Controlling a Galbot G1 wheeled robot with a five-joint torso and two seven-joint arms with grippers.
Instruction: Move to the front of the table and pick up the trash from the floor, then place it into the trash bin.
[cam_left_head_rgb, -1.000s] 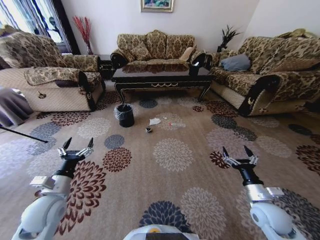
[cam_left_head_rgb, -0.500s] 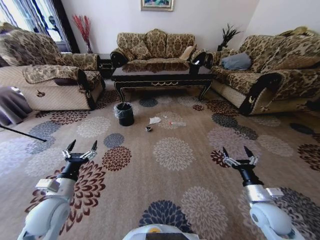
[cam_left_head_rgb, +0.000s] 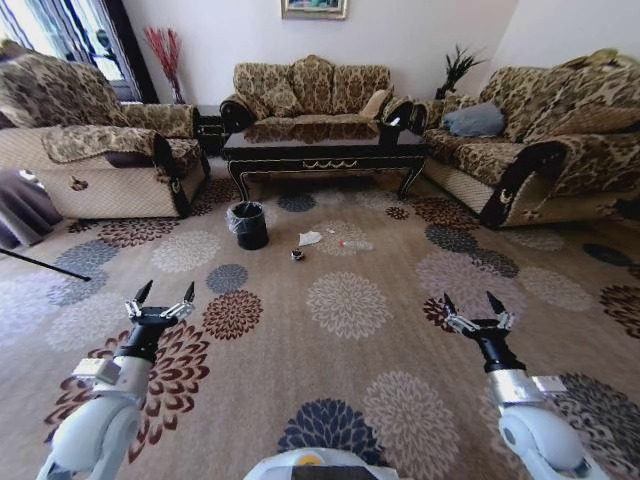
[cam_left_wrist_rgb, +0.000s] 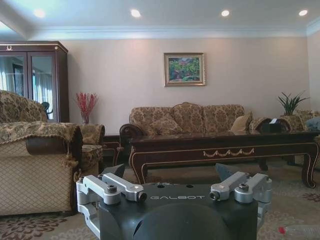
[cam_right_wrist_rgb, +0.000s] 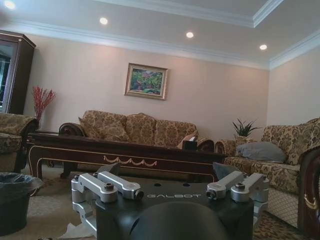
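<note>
Table (cam_left_head_rgb: 325, 150) & trash bin (cam_left_head_rgb: 249, 226) no nearer vs 1 s ago; left end effector (cam_left_head_rgb: 160, 297) lower, both end effectors wide open, empty

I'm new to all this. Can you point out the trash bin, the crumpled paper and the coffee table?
trash bin (cam_left_head_rgb: 250, 228): head view, on its black side wall.
crumpled paper (cam_left_head_rgb: 309, 239): head view, on its white middle.
coffee table (cam_left_head_rgb: 320, 149): head view, on its glossy top.
</note>
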